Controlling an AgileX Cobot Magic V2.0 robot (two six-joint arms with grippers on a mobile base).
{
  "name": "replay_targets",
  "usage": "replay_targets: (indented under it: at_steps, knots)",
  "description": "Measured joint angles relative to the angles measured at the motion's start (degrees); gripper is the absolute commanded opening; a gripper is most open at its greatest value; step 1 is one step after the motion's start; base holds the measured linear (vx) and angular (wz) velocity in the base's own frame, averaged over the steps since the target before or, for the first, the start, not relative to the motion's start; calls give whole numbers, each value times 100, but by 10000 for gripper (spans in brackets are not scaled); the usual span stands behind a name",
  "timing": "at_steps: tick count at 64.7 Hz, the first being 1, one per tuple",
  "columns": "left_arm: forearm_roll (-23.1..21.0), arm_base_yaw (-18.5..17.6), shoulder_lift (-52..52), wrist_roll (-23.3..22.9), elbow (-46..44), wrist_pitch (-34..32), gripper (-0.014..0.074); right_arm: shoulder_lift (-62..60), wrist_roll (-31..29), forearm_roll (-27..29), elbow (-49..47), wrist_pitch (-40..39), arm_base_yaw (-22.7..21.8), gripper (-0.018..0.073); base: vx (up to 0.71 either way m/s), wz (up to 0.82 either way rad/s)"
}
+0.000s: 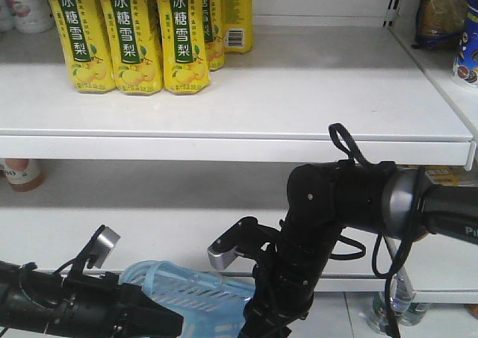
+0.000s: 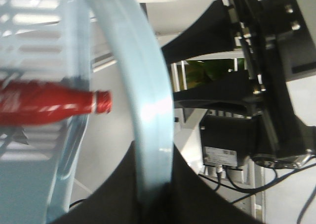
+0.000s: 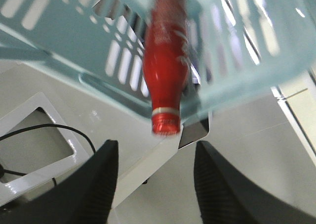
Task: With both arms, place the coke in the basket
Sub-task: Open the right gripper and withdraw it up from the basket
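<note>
The light blue basket (image 1: 187, 292) hangs low between my two black arms. In the left wrist view my left gripper (image 2: 155, 187) is shut on one of its thin loop handles (image 2: 148, 100). The red coke (image 2: 44, 103) lies on its side in the basket (image 2: 34, 41), with its capped end showing past the slotted wall. From the right wrist the coke (image 3: 165, 70) looks blurred against the basket (image 3: 74, 41), cap end nearest. My right gripper (image 3: 155, 162) is open a short way from that cap, with nothing between its fingers (image 3: 98, 177).
Yellow pear-drink bottles (image 1: 134, 36) stand on the upper white shelf (image 1: 239, 136). Clear bottles (image 1: 396, 308) stand at the lower right by the floor. A white metal frame (image 3: 163, 157) and a black cable (image 3: 54, 130) lie below the basket.
</note>
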Motion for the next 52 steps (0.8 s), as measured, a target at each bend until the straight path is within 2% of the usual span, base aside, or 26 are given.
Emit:
replay_targets:
  at_steps: [13,26,33,45,52]
  knots:
    - [39,0,0,-19,0,-51,-6,-266,157,-7,0,80,0,345,0,0]
    - [-7,0,0,-14,0,30,-6,-1128,270,-155,0,26,0,323,0,0]
    - [-14,0,0,-14,0,35,-6,-1674,619,-636,0,-73,0,310,0,0]
    - [-14,0,0,-1,0,25,-6,-2571,1456,-1954,0,-213,0,300,0,0]
    - [-14,0,0,-1,0,25,-6,-3073,1580,-2370,0,-409,0,300,0,0]
